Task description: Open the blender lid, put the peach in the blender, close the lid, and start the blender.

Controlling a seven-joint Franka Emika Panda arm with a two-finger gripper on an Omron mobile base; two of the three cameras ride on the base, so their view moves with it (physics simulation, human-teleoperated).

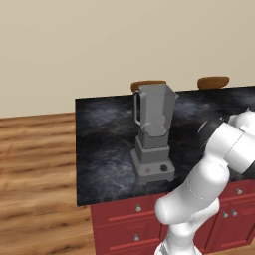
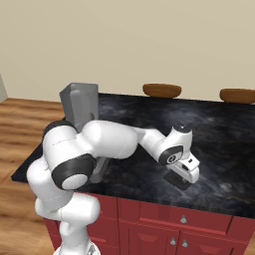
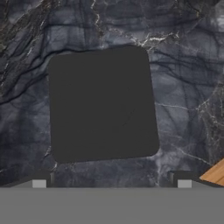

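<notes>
The grey blender (image 1: 153, 134) stands on the dark marble counter (image 1: 102, 139) with its jar open at the top; the red mark and black knob show on its base. In the right base view the blender (image 2: 79, 102) is partly hidden behind my arm. The blender lid (image 3: 103, 105), a flat dark square, lies on the counter right under my hand; it also shows as the dark lid (image 2: 175, 181) near the counter's front edge. My gripper (image 3: 111, 183) hovers just above it, open, fingertips (image 3: 39, 183) spread wide with nothing between them. The gripper (image 2: 183, 175) points down. The peach is faintly visible inside the blender jar.
Two brown stool tops (image 2: 162, 89) (image 2: 237, 95) stand behind the counter's far edge. Red cabinet drawers (image 1: 124, 219) run under the counter front. Wooden floor (image 3: 216, 173) shows just past the counter edge near the lid.
</notes>
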